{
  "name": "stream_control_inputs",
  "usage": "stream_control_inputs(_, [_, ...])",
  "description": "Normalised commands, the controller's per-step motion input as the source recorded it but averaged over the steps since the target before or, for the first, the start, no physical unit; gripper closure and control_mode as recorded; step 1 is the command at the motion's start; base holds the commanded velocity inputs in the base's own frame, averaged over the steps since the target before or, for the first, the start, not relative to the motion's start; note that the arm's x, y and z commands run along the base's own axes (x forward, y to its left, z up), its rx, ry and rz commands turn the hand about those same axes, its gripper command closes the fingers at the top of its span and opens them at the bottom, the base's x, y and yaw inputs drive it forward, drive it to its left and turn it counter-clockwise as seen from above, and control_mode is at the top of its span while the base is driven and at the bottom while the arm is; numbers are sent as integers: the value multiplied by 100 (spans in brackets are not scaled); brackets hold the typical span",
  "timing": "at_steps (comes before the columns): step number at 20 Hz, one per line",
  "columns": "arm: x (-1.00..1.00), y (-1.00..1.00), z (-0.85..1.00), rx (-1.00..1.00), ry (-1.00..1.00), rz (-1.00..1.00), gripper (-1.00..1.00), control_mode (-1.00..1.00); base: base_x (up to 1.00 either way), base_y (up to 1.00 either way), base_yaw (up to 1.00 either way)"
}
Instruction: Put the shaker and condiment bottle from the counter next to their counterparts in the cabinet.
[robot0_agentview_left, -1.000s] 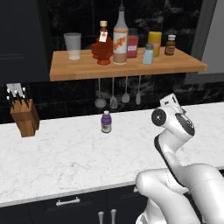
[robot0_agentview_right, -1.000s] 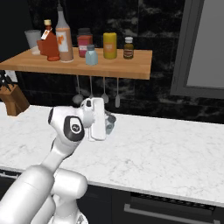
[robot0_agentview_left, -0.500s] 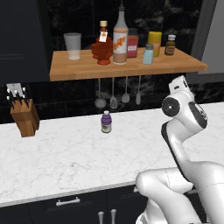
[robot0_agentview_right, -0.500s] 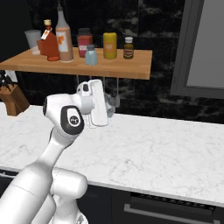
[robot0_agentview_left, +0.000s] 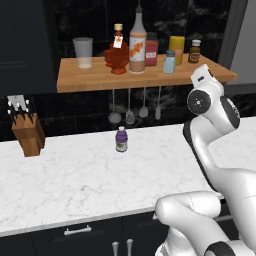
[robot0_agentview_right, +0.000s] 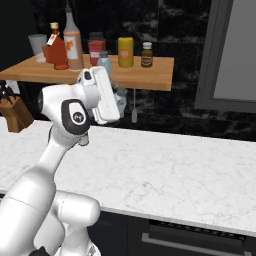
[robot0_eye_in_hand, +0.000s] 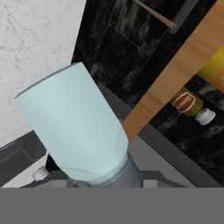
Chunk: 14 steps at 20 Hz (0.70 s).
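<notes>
The hand (robot0_agentview_right: 117, 102) grips the shaker (robot0_eye_in_hand: 76, 129); lift it above the cabinet (robot0_agentview_left: 90, 80) edge, then beside the other shaker (robot0_agentview_left: 169, 62).

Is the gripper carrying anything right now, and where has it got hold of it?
Yes: the pale blue shaker, gripped at its grey cap end, which sits down at the fingers; its body sticks out in front of the hand camera. The fingertips themselves are hidden.
</notes>
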Motion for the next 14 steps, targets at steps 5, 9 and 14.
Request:
stream_control_inputs(5, [10, 8, 71, -10, 1, 30, 100, -100, 0, 0, 0])
stream_control_inputs(9, [19, 5, 56, -9, 2, 36, 100, -100, 0, 0, 0])
stream_control_inputs(14, [27, 7, 47, -11, 5, 28, 100, -100, 0, 0, 0])
